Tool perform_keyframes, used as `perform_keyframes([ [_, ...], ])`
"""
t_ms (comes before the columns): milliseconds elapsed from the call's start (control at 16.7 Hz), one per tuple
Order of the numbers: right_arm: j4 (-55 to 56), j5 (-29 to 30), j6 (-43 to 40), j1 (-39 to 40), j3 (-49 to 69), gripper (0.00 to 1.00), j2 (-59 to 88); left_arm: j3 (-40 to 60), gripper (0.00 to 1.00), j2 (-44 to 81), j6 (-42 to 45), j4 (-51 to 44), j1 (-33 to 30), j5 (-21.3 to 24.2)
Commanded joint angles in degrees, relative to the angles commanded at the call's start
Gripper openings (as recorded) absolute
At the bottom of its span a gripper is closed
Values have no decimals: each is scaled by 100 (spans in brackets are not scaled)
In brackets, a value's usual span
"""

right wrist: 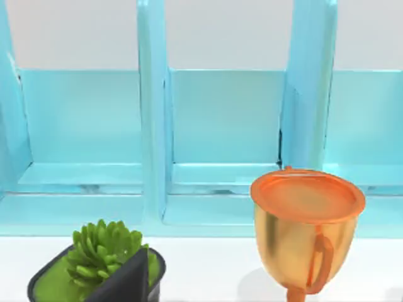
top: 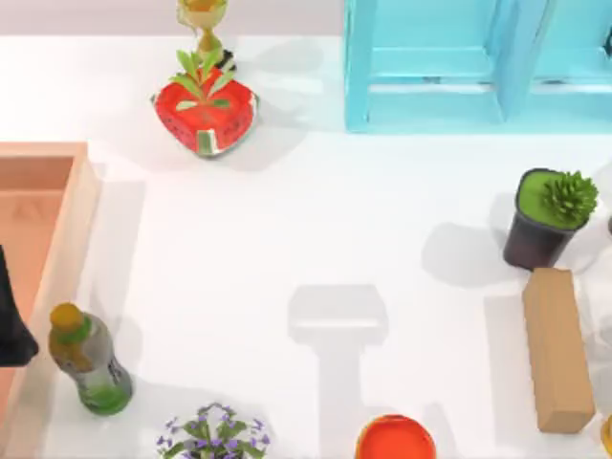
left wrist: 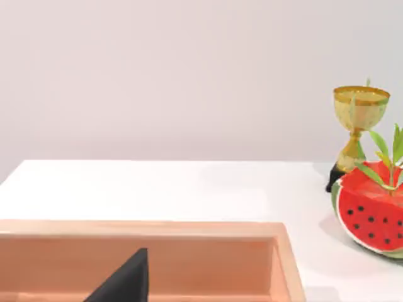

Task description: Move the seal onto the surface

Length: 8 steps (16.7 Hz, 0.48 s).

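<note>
Entry, one moment, table by clock face as seen from above. Surface (top: 287,239): broad white tabletop, its middle left open, which I judged the likeliest set-down ground. Seal (top: 395,438): probably the orange-red domed item cut by the edge at 6 o'clock. Only its top showed, so neither the identification nor what it stood on could be confirmed. Wooden tray (top: 57,229): at 9 o'clock, raised rims, kept to the margin and so apart from the open middle. Left gripper (top: 10,330): dark form hanging over the tray at 9 o'clock, well apart from the seal, seemingly parked. Whether its jaws were released or clenched could not be told. Right gripper (right wrist: 126,280): a dark tip near the succulent pot (top: 547,218), which sat at 3 o'clock. It faced the light blue shelf (top: 430,67) at 1 o'clock, and its jaw state likewise could not be told. Orange-gold goblet (right wrist: 305,233): upright before the shelf in the right wrist view, beside the succulent. Long tan block (top: 557,349): lying flat at 4 o'clock, just beside the succulent pot. Bottle (top: 91,361): at 8 o'clock, close against the tray's outer rim. Purple flowers (top: 212,435): at 7 o'clock. Watermelon planter (top: 204,110): at 11 o'clock, with a gold trophy (top: 202,21) just behind it. Judgement: clutter ringed the edges, and neither arm was positioned at the seal, so the grasp appeared not yet begun.
</note>
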State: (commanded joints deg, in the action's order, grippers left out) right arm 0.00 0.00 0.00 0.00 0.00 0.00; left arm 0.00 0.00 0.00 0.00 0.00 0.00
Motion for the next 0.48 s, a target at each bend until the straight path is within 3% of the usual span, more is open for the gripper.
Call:
perform_keyframes([
  [240,0,0,0,0,0,100,0,185,100,186,53,-177,56,-5],
  [480,0,0,0,0,0,100,0,1178,100,1286,336,-1102,322,-9],
])
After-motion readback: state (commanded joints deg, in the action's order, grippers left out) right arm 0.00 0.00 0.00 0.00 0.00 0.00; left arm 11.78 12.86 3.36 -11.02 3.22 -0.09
